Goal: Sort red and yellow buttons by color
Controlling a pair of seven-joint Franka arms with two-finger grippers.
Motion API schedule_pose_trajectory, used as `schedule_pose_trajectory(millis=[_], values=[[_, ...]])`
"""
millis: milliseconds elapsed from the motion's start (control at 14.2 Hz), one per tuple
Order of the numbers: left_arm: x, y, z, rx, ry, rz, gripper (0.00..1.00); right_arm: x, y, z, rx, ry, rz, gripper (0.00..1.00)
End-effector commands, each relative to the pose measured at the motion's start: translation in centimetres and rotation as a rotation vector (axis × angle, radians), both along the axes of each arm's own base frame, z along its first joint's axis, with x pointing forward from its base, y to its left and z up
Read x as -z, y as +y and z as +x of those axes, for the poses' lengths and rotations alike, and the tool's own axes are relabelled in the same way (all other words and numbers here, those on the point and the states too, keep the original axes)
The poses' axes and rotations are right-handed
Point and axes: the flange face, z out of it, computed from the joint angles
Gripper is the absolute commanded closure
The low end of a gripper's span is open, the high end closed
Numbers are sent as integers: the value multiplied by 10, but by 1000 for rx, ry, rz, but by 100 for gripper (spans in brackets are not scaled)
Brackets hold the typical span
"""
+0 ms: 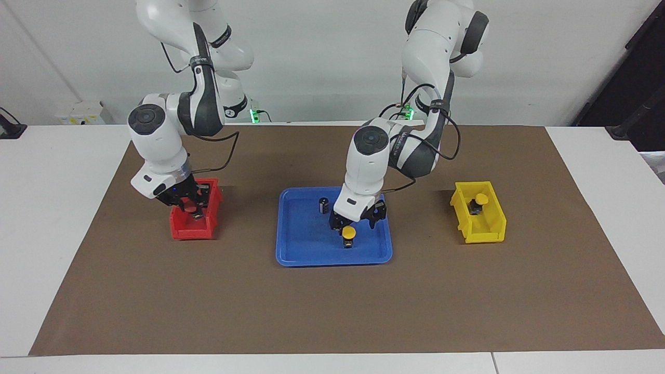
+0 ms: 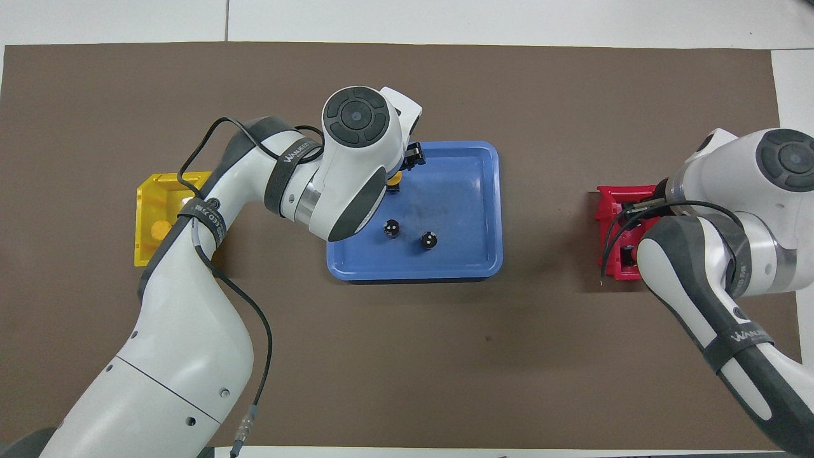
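A yellow button stands upright in the blue tray, in the part of the tray farther from the robots. The left gripper is low over this button with its fingers spread wide, one on each side of the yellow cap; whether they touch it I cannot tell. In the overhead view the left arm's wrist covers most of the button, and only a sliver of yellow shows.

Two dark capless cylinders are also in the tray, nearer to the robots than the button: one shows plainly in the facing view, and both appear from overhead.

Well away from the tray toward the left arm's end of the counter sits the yellow bin, with a second yellow button inside it.

Well away from the tray toward the right arm's end sits the red bin. The right gripper reaches down into it with its fingers closed on a red button.

All of this rests on a brown mat covering the counter.
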Motion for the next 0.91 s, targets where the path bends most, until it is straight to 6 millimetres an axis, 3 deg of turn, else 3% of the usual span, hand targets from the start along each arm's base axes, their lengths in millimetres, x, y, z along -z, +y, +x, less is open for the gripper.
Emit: schedule_pose_trajectory(millis=[0,70,281,351,491,561,632,842], values=[[-2,-11,0,-22,-12,8,34,6,-6,-8,-14,-29,8,92],[-1,-10,0,-32,-8,3,44,10,-7,-7,-15,-30,10,92],[-1,-12,-2,-33,-2,-1,46,18,-6,-10,-17,-36,12,90],[-3,-11,-2,-33,-4,-1,49,19,-6,-10,-17,-36,12,85],[-1,-11,-3,-34,6,4,71,19,-7,-11,-14,-35,12,37],[-1,-8,-2,-39,15,12,82,19,-6,-10,-15,-33,12,23],[-4,-6,-2,-42,32,30,89,17,-7,-9,-15,-32,11,21],[-64,6,6,-73,63,57,97,8,-8,-4,-20,-31,8,17]])
